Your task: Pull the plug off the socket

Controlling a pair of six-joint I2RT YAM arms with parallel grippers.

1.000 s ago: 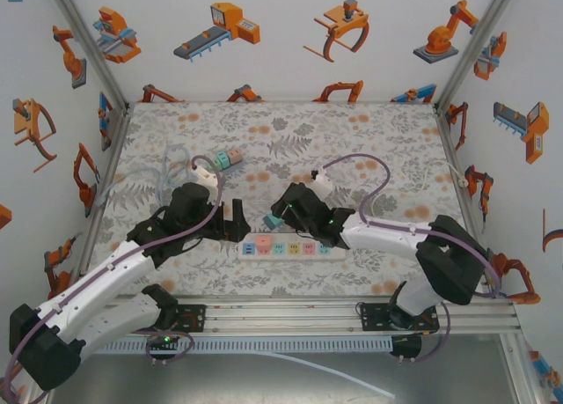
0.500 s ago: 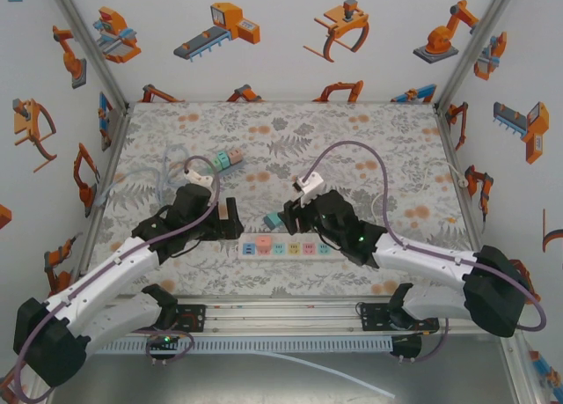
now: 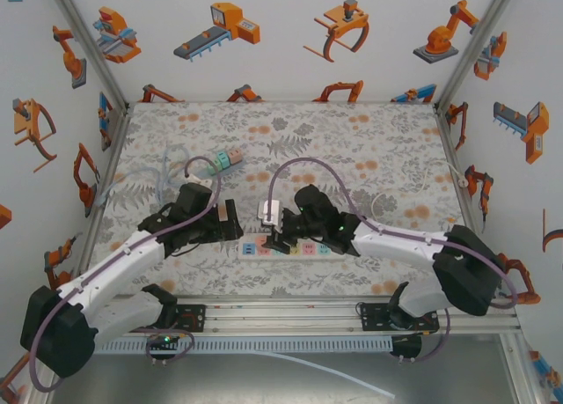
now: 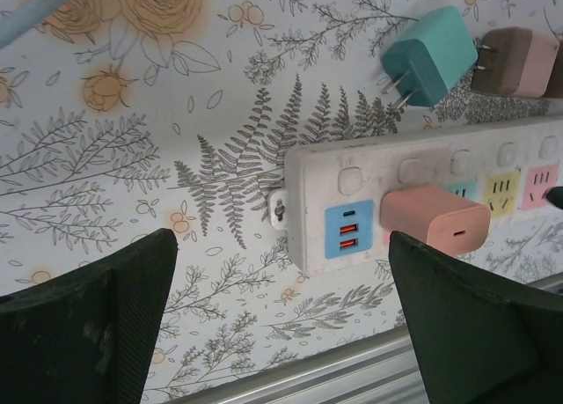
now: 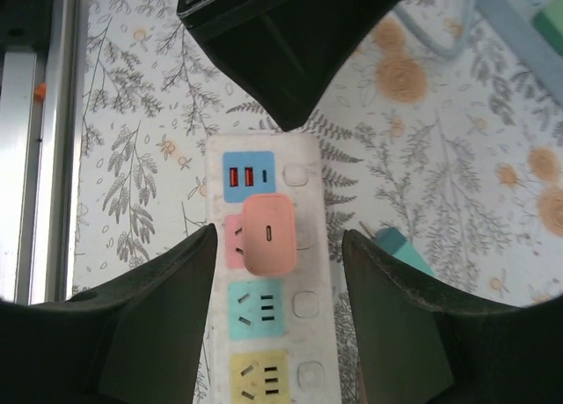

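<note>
The pink charger plug sits straight below my right gripper, seated in the white power strip, in the socket next to the blue USB panel. My right fingers stand partly apart, one on each side of the plug with mat and strip showing in the gaps. I am gripping nothing yet.

My left gripper is spread wide and empty. The USB end of the strip lies ahead of it, between the two fingers, with the pink plug just beyond the tip of the right-hand finger. Further ahead, beyond the strip, a teal plug lies loose on the mat with its prongs bare, and a brown-and-pink adapter lies beside it.

I judge the pink plug to be a small, light, rigid plastic block, held in only by the friction of its prongs. Its sides look smooth and its corners rounded, so my pads could slide off if I pinch near the top. I would close on the two flat sides, low down near the strip's face, squarely and firmly, since it should not crush.

The strip also looks light and will probably rise with the plug unless it is braced, and its USB end is where my left gripper could press. The pull should run straight along the prongs, without rocking.
</note>
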